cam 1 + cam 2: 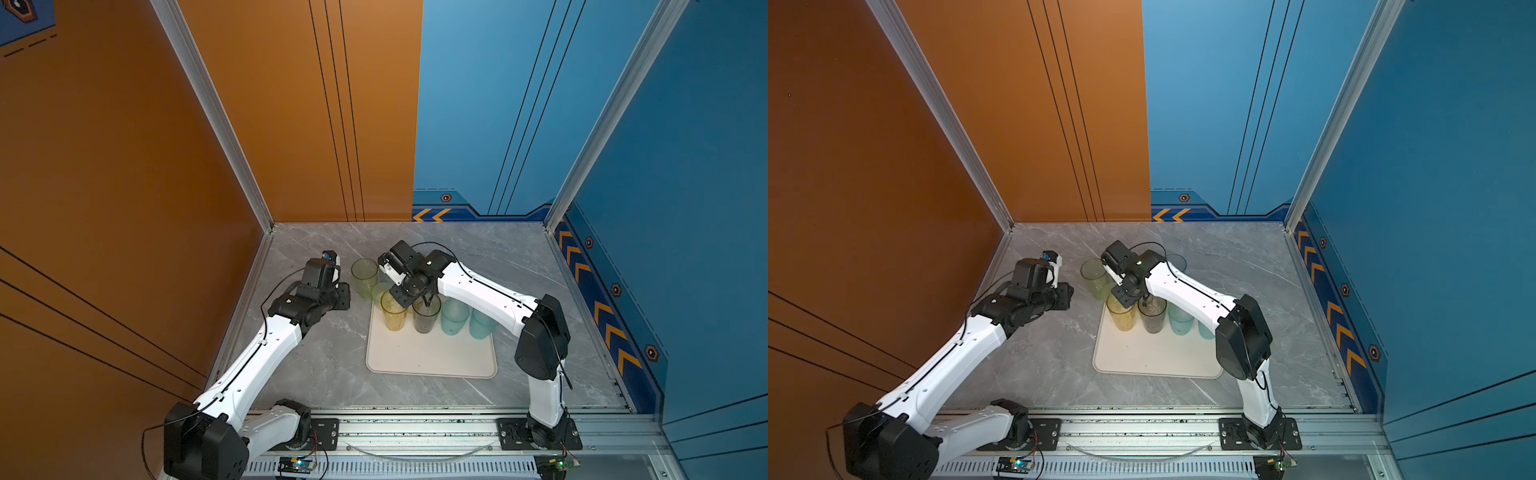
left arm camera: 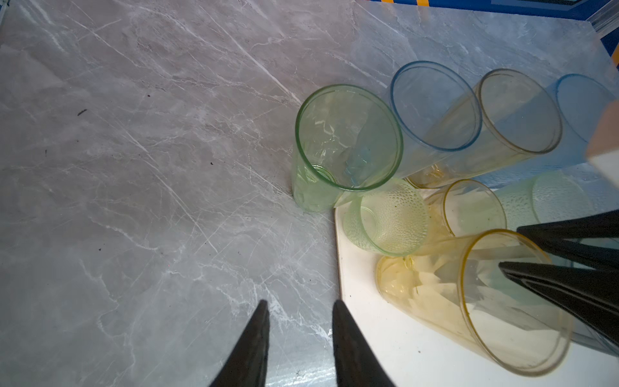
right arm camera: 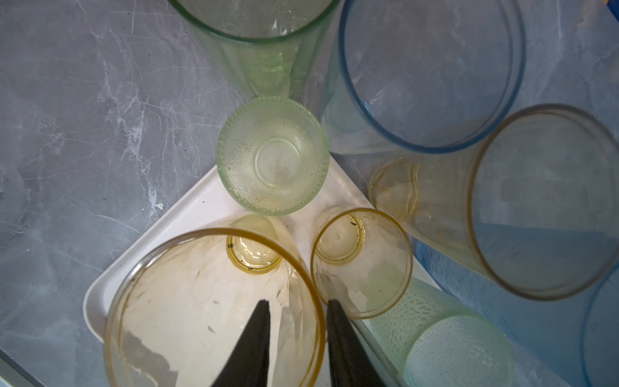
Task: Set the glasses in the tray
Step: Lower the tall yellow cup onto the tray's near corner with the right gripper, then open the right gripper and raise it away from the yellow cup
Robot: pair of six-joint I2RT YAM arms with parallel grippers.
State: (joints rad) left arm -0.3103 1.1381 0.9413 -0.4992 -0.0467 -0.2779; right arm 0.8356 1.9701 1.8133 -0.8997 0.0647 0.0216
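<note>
On marble table [image 1: 324,365], right gripper [image 1: 429,300] hung parted over grey glass [image 1: 424,324] at tray's [image 1: 432,353] twelve o'clock, likely releasing it; left gripper [image 2: 299,303] open.

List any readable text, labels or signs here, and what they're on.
No readable words or numbers anywhere.
orange chevrons: arrow signs on the blue wall, no lettering.
hexagon badges: same wall, too small to read.
glasses, tray: no markings seen.
</note>
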